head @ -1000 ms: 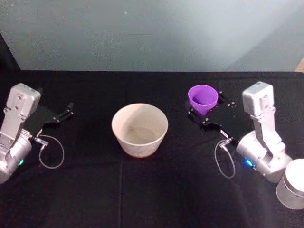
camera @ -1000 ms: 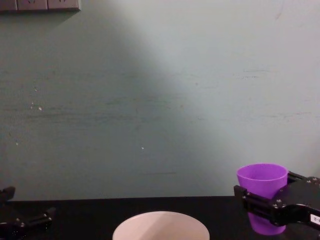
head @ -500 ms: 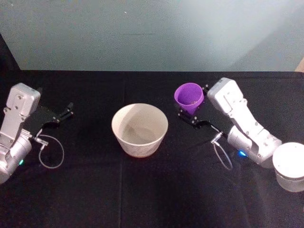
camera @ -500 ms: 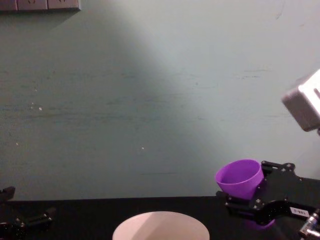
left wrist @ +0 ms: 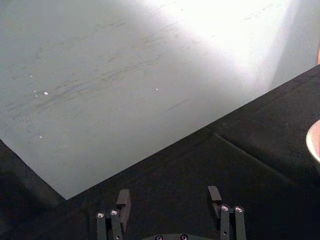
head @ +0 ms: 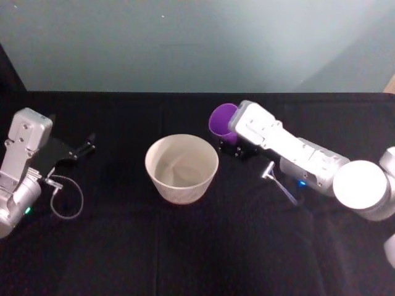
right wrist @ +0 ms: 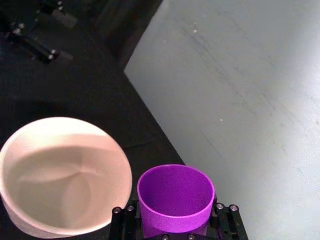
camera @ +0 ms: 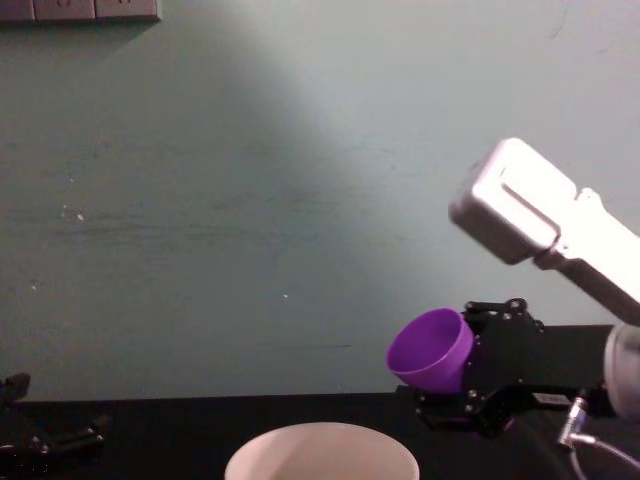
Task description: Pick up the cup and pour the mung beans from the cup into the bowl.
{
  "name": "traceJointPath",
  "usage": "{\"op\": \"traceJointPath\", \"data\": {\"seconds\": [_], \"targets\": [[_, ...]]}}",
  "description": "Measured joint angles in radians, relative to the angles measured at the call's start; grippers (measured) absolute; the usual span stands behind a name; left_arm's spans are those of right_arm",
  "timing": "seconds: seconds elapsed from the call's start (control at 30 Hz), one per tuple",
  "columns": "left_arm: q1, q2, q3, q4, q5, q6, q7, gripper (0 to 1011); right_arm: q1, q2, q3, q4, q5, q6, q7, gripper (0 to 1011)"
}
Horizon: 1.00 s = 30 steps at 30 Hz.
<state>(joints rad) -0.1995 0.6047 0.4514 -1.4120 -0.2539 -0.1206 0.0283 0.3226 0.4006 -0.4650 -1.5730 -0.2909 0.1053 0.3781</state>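
Purple cup tipped, clenched in right gripper beside bowl, left gripper spread, far-left

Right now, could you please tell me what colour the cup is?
Bright purple, clearest in the right wrist view, where the right hand holds the cup.

Head view: I look from above, forward and down, over the whole black desk to the wall behind. Chest view: I sit lower, facing level across the desk at the wall; the bowl rim and the cup appear side-on, fairly near. Left wrist view: I look out from just behind the left pincer, along the desk toward the wall. Right wrist view: I look out from just behind the right pincer, close onto cup and bowl. Head, chest and right wrist views share bowl and cup.
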Motion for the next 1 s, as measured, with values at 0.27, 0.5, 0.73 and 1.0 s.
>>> {"op": "traceJointPath", "data": {"seconds": [0.27,0.5,0.73,1.0], "targets": [[0.000,0.000,0.000,0.000,0.000,0.000,0.000,1000,0.045,-0.001,-0.060,-0.013,-0.113,0.050,0.018,735],[0.000,0.000,0.000,0.000,0.000,0.000,0.000,1000,0.068,-0.007,-0.112,-0.025,-0.226,0.089,0.022,734],[0.000,0.000,0.000,0.000,0.000,0.000,0.000,1000,0.087,-0.014,-0.170,-0.028,-0.351,0.114,0.014,735],[0.000,0.000,0.000,0.000,0.000,0.000,0.000,1000,0.103,-0.023,-0.227,-0.019,-0.472,0.130,0.004,735]]}}
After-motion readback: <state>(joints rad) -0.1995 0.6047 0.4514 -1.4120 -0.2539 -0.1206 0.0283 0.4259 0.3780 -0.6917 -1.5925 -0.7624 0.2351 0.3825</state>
